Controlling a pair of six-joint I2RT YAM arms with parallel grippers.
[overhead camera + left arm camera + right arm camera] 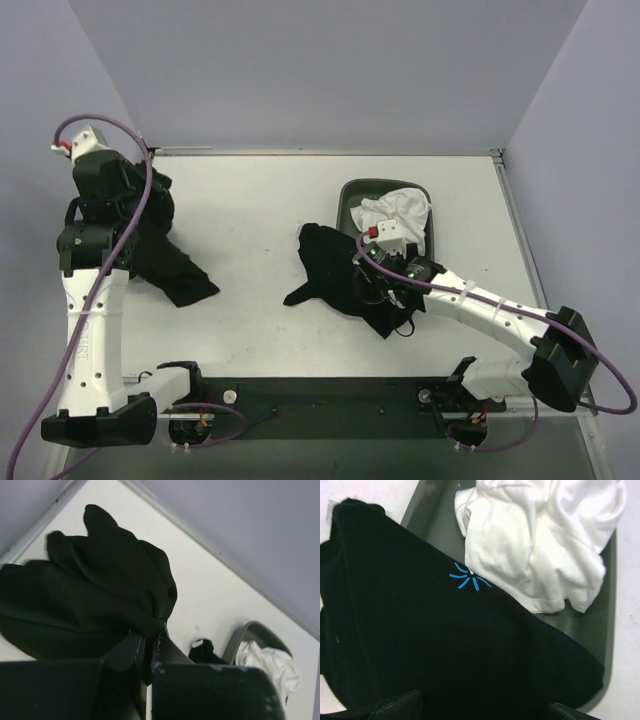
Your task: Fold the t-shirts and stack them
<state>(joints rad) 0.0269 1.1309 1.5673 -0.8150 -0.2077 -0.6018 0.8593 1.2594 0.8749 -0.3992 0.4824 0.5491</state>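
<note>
Your left fingers (142, 647) are pinching tight on a gather of the black shirt (90, 595). The cloth is bunching out from them in a rumpled heap toward the far left side of the desk (250, 200), with one tail trailing toward you. Your right fingers (400, 706) are standing wide apart and holding nothing. They are hovering just over the second black shirt (445, 645), which is lying right of the desk's middle and draping up over the near left rim of the basket (427, 507). Beyond it, the white garment (545, 545) is sitting crumpled inside the basket.

All three are looking light, limp and quick to wrinkle, so you are dealing with cloth that is likely to sag and slide rather than hold a shape. A pinch in the middle is only making a bundle. Judging from this, you are better off taking a hem, shoulder seam or collar edge, one corner per hand, so the shirt is hanging flat as you are lowering it. Which edge is which is hard to tell in either black heap.
</note>
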